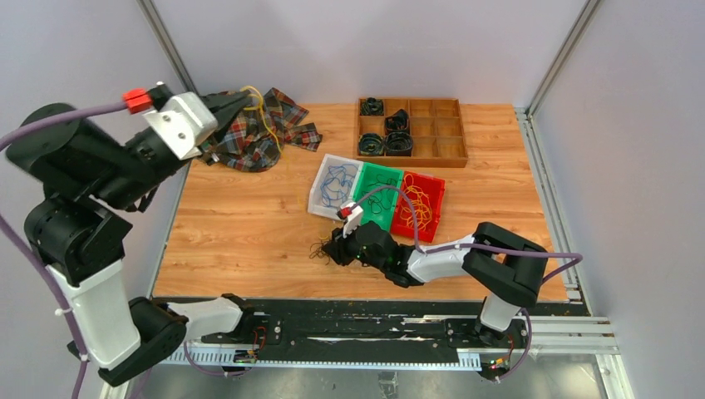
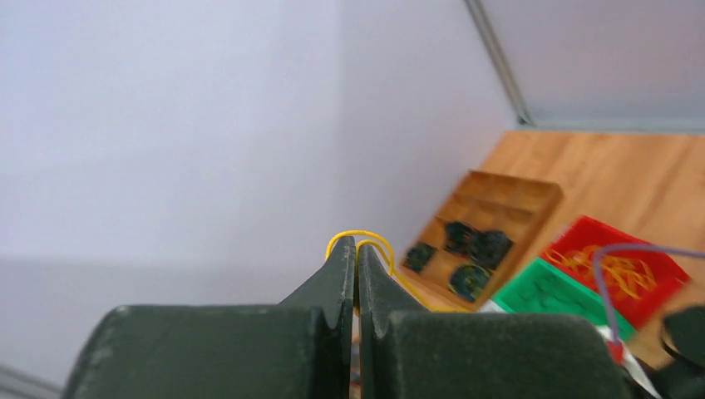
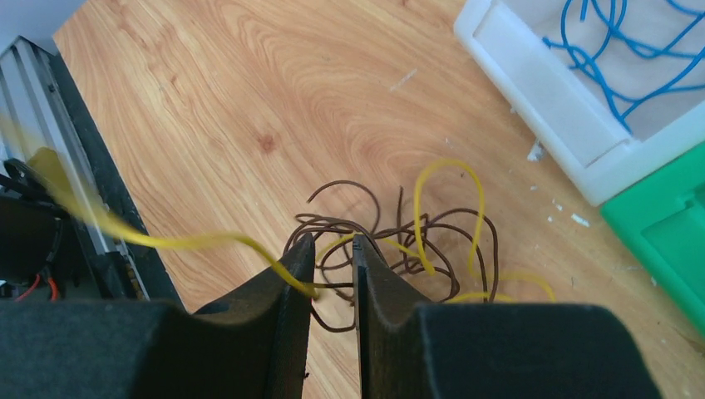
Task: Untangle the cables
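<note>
A: Found the cables (image 3: 391, 241)?
B: Clumped on the table (image 3: 249, 83), under the right gripper (image 3: 332, 243); jaws a slit apart, hold unclear.
A: Farther off?
B: Left gripper (image 2: 356, 245) raised, clenched on 1 yellow cable (image 2: 376, 238).
A: Handling?
B: Likely light, limp, snaggy; best pinched at a free loop.

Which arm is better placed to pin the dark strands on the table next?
Right. The right gripper sits at the clump on the table. The left gripper is raised high, shut on a yellow cable.
</note>
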{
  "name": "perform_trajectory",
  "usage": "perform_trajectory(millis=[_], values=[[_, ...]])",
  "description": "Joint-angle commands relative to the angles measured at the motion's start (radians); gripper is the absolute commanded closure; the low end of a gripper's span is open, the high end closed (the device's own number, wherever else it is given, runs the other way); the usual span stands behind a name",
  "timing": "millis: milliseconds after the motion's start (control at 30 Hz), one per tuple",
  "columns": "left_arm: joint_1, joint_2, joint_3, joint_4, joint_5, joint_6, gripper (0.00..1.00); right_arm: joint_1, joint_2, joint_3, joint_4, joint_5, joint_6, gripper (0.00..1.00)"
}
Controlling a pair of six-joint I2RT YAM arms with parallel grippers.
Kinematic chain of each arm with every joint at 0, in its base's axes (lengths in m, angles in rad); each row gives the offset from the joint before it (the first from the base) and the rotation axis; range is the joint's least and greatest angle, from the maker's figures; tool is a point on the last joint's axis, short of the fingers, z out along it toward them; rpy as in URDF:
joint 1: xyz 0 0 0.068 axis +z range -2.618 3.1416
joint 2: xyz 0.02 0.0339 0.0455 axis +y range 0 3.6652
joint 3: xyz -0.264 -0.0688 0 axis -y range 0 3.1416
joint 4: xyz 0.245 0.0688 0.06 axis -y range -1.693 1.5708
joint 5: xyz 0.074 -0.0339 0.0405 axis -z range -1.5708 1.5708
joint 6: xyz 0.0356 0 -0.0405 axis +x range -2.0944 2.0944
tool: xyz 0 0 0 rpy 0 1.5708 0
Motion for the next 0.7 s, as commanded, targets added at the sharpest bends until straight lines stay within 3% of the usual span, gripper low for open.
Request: perform_trajectory(millis=[0, 100, 233, 400, 567, 667], values=[[-0.006, -0.087, -0.107, 0.375, -0.184, 0.022, 1.00, 0.009, 0.033, -0.029, 0.032, 0.017, 0.039, 0.76], [-0.006, -0.150, -0.221, 0.562, -0.263, 0.049, 1.00, 0.009, 0.041, -0.035, 0.039, 0.017, 0.048, 0.76], [-0.006, -0.165, -0.254, 0.684, -0.349, 0.032, 1.00, 0.009, 0.044, -0.037, 0.036, 0.014, 0.054, 0.74], [-0.006, -0.206, -0.351, 0.990, -0.528, 0.011, 0.99, 0.009, 0.039, -0.041, 0.020, 0.014, 0.056, 0.73], [-0.006, -0.186, -0.310, 1.079, -0.608, 0.002, 1.00, 0.009, 0.030, -0.053, 0.019, 0.018, 0.059, 0.70], [-0.006, -0.180, -0.293, 0.981, -0.564, -0.032, 0.99, 0.009, 0.004, -0.058, 0.012, 0.029, 0.055, 0.67]])
